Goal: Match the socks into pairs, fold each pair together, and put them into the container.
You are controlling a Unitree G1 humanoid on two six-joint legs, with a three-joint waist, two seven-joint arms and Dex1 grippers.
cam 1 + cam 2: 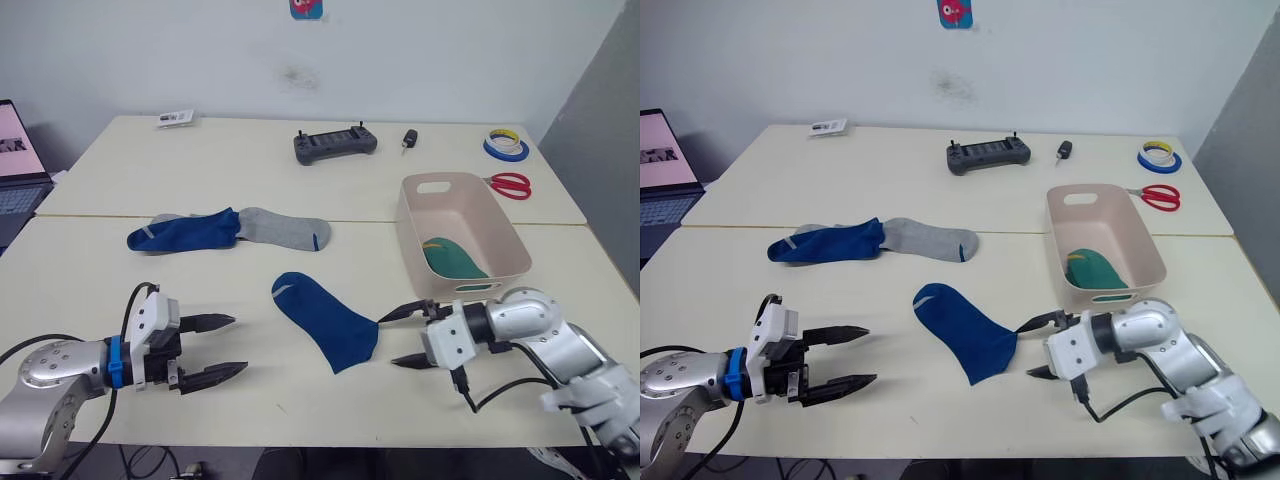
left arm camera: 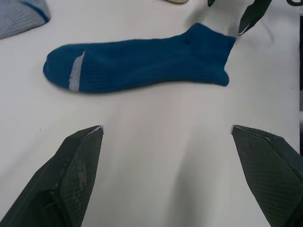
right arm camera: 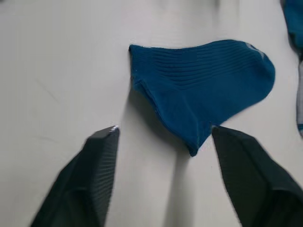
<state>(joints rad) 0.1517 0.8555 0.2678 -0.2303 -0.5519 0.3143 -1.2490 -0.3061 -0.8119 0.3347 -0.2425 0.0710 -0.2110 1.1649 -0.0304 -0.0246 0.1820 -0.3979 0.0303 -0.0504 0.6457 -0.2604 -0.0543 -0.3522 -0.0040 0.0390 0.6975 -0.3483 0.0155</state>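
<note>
Blue sock point(image 1: 322, 319) flat at frame centre, between both grippers. Left gripper point(image 1: 224, 347) lower left, jaws apart, empty. Right gripper point(image 1: 396, 338) jaws spread at sock's cuff end, not gripping.

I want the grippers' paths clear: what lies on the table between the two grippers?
One blue sock lies flat between the left gripper and right gripper, as the eye views show.

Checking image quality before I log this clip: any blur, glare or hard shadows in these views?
Both eye views: even light, no glare. Left wrist view: blue sock fairly sharp, own fingers soft. Right wrist view: soft overall, a shadow beside the sock's cuff; both grippers open.
</note>
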